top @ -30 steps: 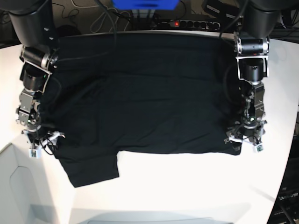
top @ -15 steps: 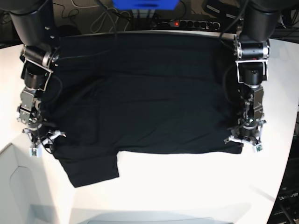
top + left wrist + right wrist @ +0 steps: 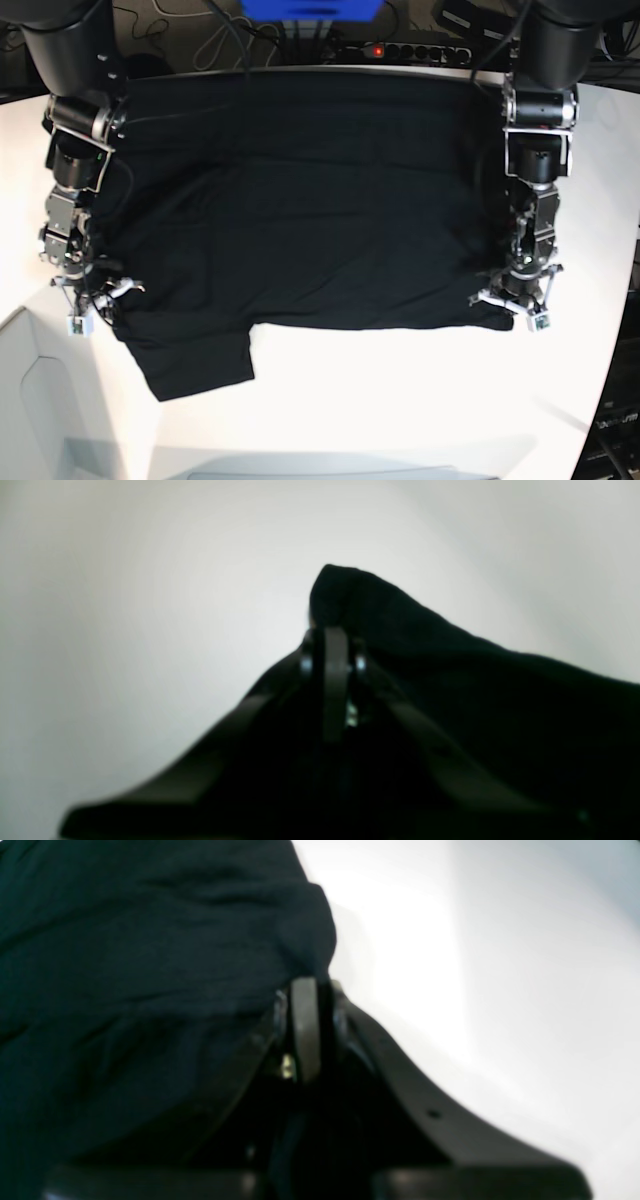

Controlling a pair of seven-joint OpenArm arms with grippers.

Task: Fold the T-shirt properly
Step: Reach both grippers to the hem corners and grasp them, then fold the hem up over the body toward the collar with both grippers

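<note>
Black T-shirt (image 3: pixel 300 200) is lying spread flat on the white table (image 3: pixel 400 400), 1 sleeve sticking out at the near edge. Left gripper (image 3: pixel 518 300) and right gripper (image 3: pixel 92 297) are each pinching a near corner, jaws closed on cloth. No fold is showing yet; all folds remaining. No readable print or labels.

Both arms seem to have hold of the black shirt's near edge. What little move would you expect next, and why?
Probably a small lift of both corners together. The left gripper and the right gripper each look shut on a bunched edge of the T-shirt, which otherwise lies spread flat on the white table. Raising the edge off the table would let it be carried over for a fold.
</note>
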